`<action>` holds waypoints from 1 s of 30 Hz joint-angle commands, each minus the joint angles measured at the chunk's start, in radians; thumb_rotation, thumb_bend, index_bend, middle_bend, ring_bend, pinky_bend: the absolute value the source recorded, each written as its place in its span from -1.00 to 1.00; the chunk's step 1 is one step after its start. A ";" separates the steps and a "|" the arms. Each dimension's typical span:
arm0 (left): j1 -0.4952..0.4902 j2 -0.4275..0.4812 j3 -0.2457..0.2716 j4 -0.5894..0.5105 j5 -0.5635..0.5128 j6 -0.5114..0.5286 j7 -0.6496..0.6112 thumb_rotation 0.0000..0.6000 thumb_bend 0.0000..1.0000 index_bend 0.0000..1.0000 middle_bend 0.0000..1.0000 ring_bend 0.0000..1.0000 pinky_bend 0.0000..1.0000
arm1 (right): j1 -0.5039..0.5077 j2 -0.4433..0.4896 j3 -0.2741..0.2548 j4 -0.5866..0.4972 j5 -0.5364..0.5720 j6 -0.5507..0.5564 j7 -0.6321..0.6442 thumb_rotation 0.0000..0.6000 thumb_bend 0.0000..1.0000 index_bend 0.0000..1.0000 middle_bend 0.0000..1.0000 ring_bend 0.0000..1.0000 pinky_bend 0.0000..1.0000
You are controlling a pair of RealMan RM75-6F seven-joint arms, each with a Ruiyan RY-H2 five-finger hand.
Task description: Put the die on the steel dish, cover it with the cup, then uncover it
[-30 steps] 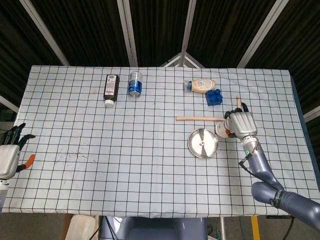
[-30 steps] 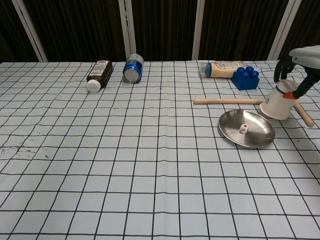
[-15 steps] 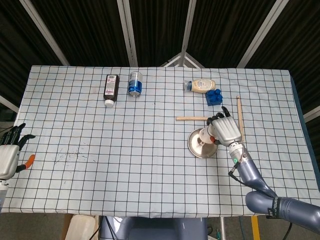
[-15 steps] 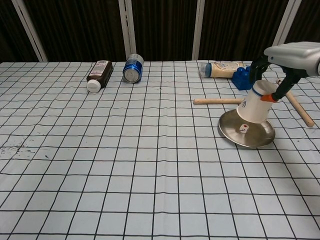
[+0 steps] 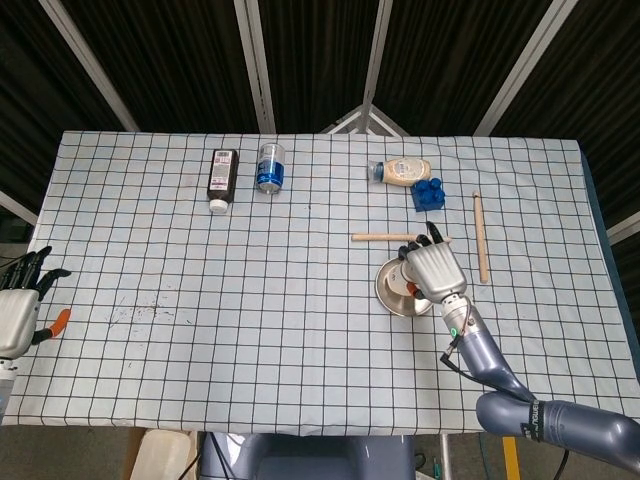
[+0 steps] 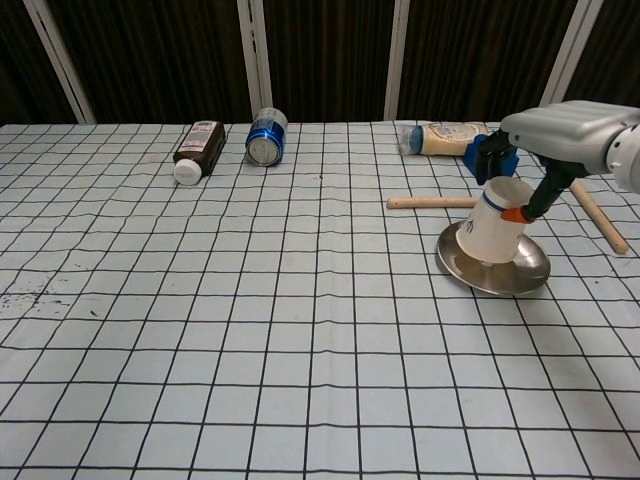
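One white cup (image 6: 494, 227) stood mouth-down and tilted on the steel dish (image 6: 527, 268), held from above by the right hand (image 5: 433, 269), whose fingers (image 6: 546, 190) grasped its upper end. No die could be seen in either view; the cup covered the middle of the dish where it would lie, so I cannot tell its place. The dish sat on the checked desk (image 6: 300, 330), just in front of a wooden stick (image 6: 430, 202) lying crosswise. A second stick (image 5: 481, 236) lay to the right of the hand. Behind these rested a blue toy block (image 5: 428, 193) and a mayonnaise bottle (image 5: 402, 170) on its side. Well apart, toward the far left, lay a dark brown bottle (image 6: 199, 148) and a blue can (image 6: 266, 135). The left hand (image 5: 20, 310) hung at the desk's left edge, holding nothing, its fingers spread apart.
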 commanded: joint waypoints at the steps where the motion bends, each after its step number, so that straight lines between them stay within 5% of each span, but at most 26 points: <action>1: -0.001 -0.001 0.001 0.000 -0.001 -0.002 0.003 1.00 -0.07 -0.48 -1.00 -1.00 -0.80 | -0.003 -0.002 -0.005 0.006 -0.004 0.002 0.006 1.00 -0.18 -0.21 0.02 -0.52 -1.00; 30: 0.001 -0.003 0.001 -0.003 0.000 0.003 0.010 1.00 -0.07 -0.47 -1.00 -1.00 -0.80 | -0.037 0.003 -0.072 -0.013 -0.110 0.009 0.042 1.00 -0.18 -0.21 0.02 -0.52 -1.00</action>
